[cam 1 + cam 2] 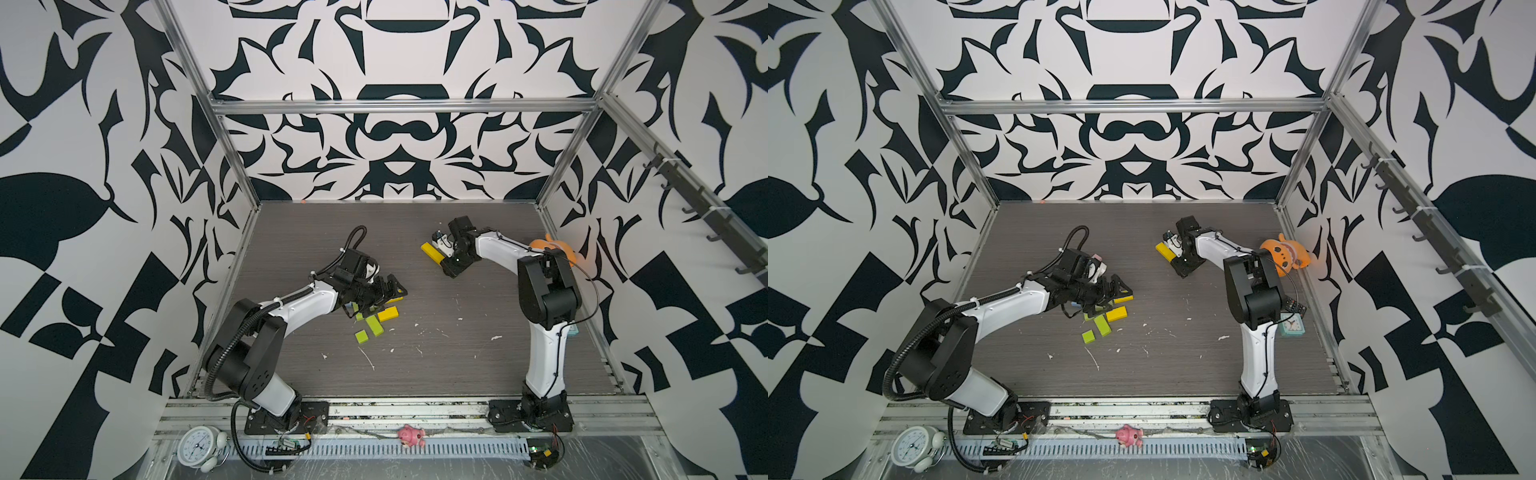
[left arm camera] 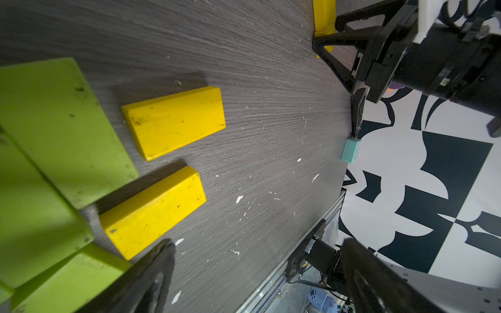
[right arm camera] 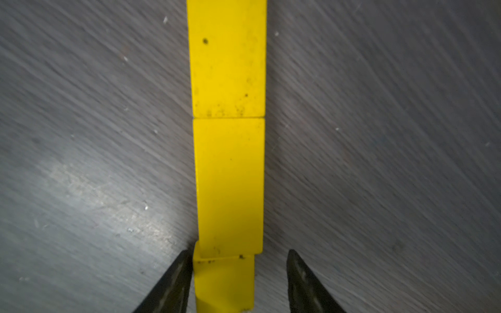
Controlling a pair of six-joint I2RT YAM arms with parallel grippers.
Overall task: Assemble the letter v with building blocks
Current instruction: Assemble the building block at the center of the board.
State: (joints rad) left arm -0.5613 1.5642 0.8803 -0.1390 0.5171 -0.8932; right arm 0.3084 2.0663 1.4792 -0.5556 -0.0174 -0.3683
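Here we are at a dark grey wood-grain desk (image 1: 457,353), flecked with white scuffs and boxed in by black-and-white patterned walls (image 1: 395,145) on an aluminium frame (image 1: 399,106). Two arms reach out over it. Towards the back, a row of three yellow blocks (image 3: 229,67) lies end to end. The right tool (image 3: 238,252) straddles the end block with jaws parted: one finger sits tight against it, the other stands clear, so nothing is gripped. Nearer the middle, the left tool (image 2: 259,244) hangs spread wide and empty beside the pile. There I count two loose yellow blocks (image 2: 173,122), lying flat and apart, and at least four lime green blocks (image 2: 54,122) crowded together. One orange plush toy (image 1: 1285,253) sits by the right-hand wall.
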